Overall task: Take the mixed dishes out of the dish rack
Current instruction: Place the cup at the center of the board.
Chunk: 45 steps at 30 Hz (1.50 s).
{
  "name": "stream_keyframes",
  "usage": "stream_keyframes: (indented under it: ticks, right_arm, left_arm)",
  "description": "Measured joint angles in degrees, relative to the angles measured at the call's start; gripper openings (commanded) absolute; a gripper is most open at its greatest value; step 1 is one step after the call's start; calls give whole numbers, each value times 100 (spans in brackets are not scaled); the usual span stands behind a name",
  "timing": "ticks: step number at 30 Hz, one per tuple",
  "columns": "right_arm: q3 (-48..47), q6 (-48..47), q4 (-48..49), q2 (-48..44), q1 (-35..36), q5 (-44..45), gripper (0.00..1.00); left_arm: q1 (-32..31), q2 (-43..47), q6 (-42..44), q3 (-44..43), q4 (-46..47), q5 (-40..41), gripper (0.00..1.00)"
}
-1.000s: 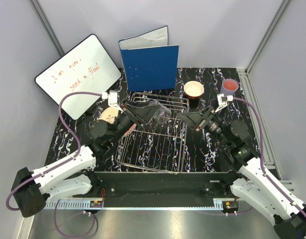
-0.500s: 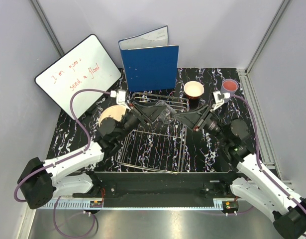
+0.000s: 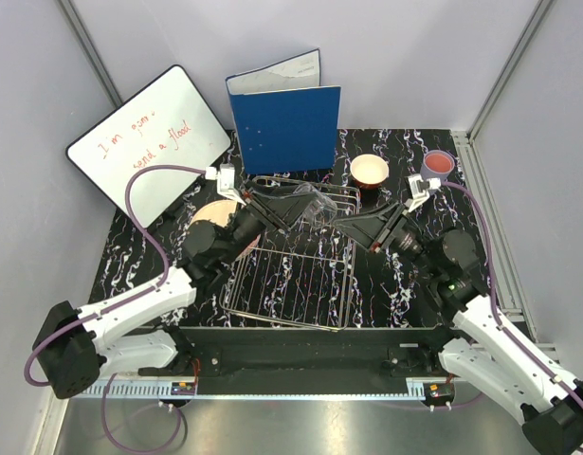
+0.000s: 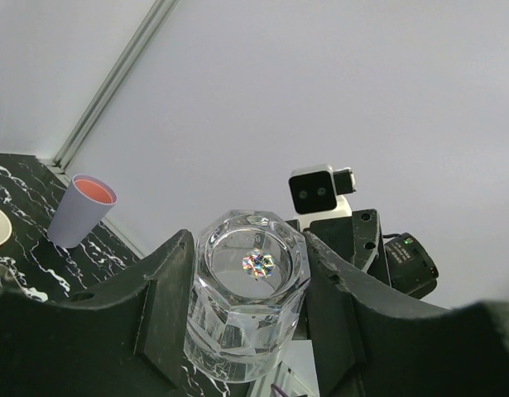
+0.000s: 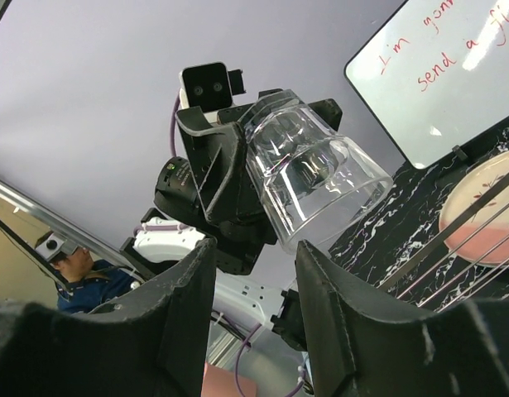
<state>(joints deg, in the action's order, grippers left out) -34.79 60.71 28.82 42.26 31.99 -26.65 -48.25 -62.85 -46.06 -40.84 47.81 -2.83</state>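
My left gripper point(image 3: 305, 204) is shut on the small clear glass point(image 3: 313, 202) and holds it on its side above the far end of the silver wire dish rack point(image 3: 291, 280). In the left wrist view the fingers clamp the glass point(image 4: 250, 306) on both sides. My right gripper point(image 3: 345, 221) is open and empty, its tips just right of the glass, whose open mouth point(image 5: 316, 169) faces it just beyond the fingertips. A cream and salmon plate point(image 3: 213, 213) lies left of the rack. The red bowl point(image 3: 369, 171) and the lavender cup point(image 3: 437, 166), pink inside, stand at the back right.
A blue binder point(image 3: 284, 123) stands upright behind the rack. A whiteboard point(image 3: 149, 142) leans at the back left. Grey walls close in the table on three sides. The plate point(image 5: 486, 203) and the whiteboard point(image 5: 436, 66) also show in the right wrist view.
The left arm has hardly moved, keeping the glass in its grip. The right gripper has moved a little left, closer to the glass.
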Motion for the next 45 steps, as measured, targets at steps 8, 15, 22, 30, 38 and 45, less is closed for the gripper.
stream_keyframes:
  ticks: [8, 15, 22, 30, 38, 45]
  right_arm:
    - [0, 0, 35, 238, 33, -2, 51]
    - [-2, 44, 308, 625, 72, -107, 2]
    - [-46, -98, 271, 352, 118, -118, 0]
    - [-1340, -1274, -3084, -328, 151, 1729, 0]
    - [-4092, -2138, -6179, 1530, -933, 4795, 0]
    - [-5963, -2159, -7932, 4983, -2538, 4339, 0]
  left_arm:
    - [-2, -20, -98, -4, 72, -155, 0]
    - [-83, -317, -256, -4, 284, -315, 0]
    - [-133, -219, -470, 0, 245, -302, 81]
    - [35, 984, -72, -216, -2293, 940, 99]
    - [146, 1928, -391, -544, -4839, 2835, 99]
    - [146, 1580, -431, -726, -6332, 2793, 99]
